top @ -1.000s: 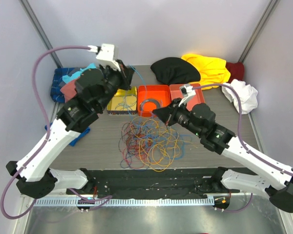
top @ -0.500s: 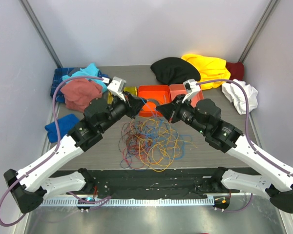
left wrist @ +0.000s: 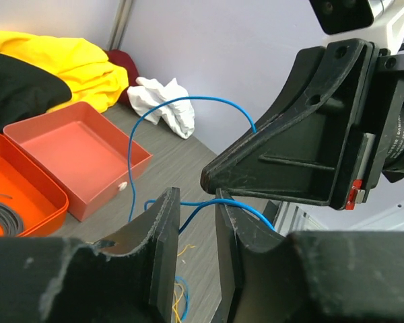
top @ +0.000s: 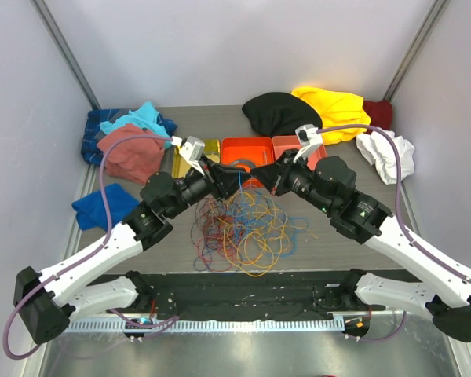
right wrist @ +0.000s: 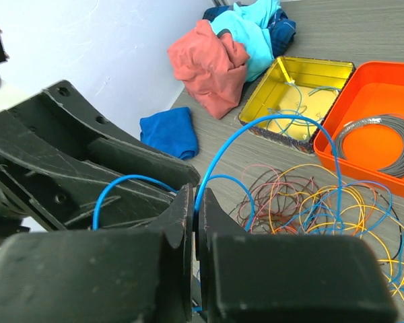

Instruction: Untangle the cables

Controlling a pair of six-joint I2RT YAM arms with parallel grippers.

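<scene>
The cables [top: 243, 224] lie in a loose tangle of yellow, orange, blue, red and dark wires at the table's middle; they also show in the right wrist view [right wrist: 323, 202]. My right gripper [top: 261, 176] hangs above the tangle's far edge, and in its own view [right wrist: 196, 202] it is shut on a blue cable [right wrist: 269, 124] that arcs upward. My left gripper [top: 234, 181] faces it tip to tip. In the left wrist view [left wrist: 198, 208] its jaws stand apart, and the same blue cable [left wrist: 182, 99] runs across the gap between them.
A yellow tin [right wrist: 299, 94], an orange tray [top: 247, 151] holding a grey coil [right wrist: 384, 134], and a red tray [left wrist: 81, 151] stand behind the tangle. Clothes lie around: black [top: 279, 114], yellow [top: 334, 106], white [top: 385, 153], salmon [top: 129, 151], blue [top: 102, 206].
My left arm has swung down from above the yellow tin to the centre, meeting the right gripper. The right gripper has moved slightly up and back with the blue cable.
</scene>
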